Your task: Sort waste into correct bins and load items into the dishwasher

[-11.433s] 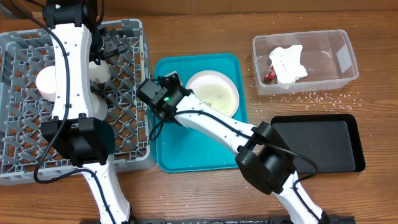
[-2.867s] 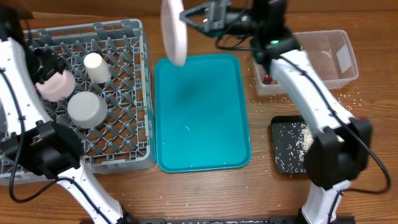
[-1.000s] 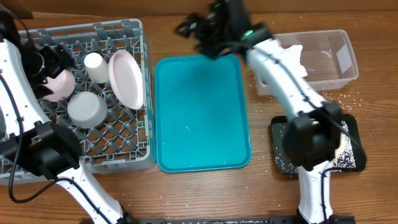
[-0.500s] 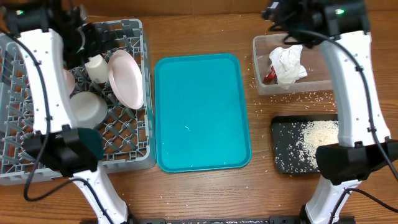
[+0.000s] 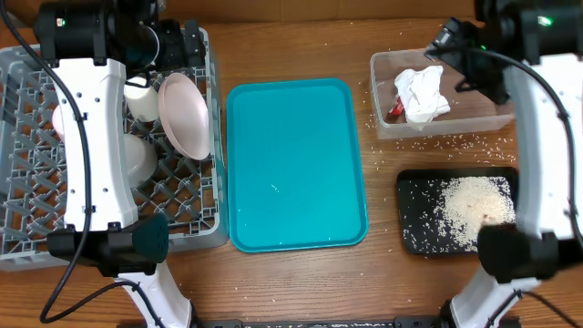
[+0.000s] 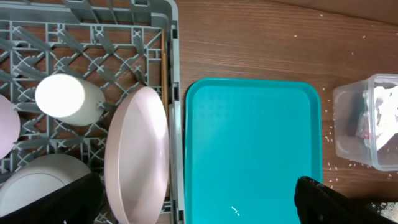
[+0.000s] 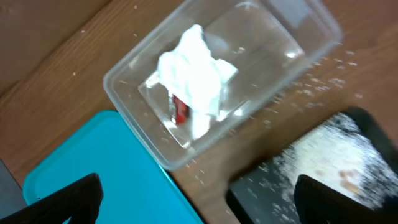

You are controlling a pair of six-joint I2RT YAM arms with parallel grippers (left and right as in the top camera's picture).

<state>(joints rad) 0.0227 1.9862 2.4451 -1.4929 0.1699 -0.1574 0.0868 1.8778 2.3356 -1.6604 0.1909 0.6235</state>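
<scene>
The pale pink plate (image 5: 187,114) stands on edge in the grey dishwasher rack (image 5: 196,219), beside the small white cup (image 5: 141,100) and a pale bowl (image 5: 137,157). Another bowl (image 5: 58,119) shows partly behind my left arm. My left gripper (image 5: 178,41) hovers open over the rack's far right corner. In the left wrist view the plate (image 6: 137,155) and cup (image 6: 62,99) lie below the open gripper (image 6: 199,208). The clear tub (image 5: 496,114) holds the napkin (image 5: 421,91) and red wrapper (image 5: 393,109). My right gripper (image 5: 463,53) hangs open and empty above it. Rice (image 5: 469,205) is piled in the black tray (image 5: 410,187).
The teal tray (image 5: 296,164) lies between rack and bins, bare but for a few grains. Loose rice (image 5: 455,141) is scattered on the wood by the tub. In the right wrist view the tub (image 7: 249,118), teal tray (image 7: 106,168) and black tray (image 7: 261,193) lie below.
My right arm has swung from the table's far middle to above the clear tub. The left arm has moved right, over the rack. The plate stays on edge in the rack.
</scene>
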